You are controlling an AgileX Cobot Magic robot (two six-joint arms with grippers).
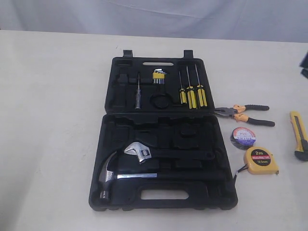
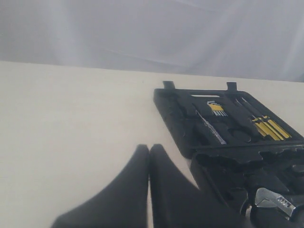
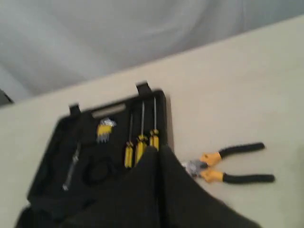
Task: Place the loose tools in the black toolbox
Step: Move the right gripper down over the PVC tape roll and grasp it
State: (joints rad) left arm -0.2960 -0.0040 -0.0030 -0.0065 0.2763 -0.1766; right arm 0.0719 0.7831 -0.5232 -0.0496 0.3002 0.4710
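The black toolbox lies open in the middle of the table, both halves flat. To its right lie the loose tools. These are the orange-and-black pliers, the black tape roll, the yellow tape measure and the yellow-and-black utility knife. Neither gripper shows in the exterior view. My left gripper is shut and empty above bare table beside the toolbox. My right gripper is shut and empty held high, well away from the toolbox and the pliers but pointing towards them.
A claw hammer and an adjustable wrench sit in the near half. Three yellow-handled screwdrivers, a hex key set and a thin driver sit in the far half. A dark object pokes in at the right edge.
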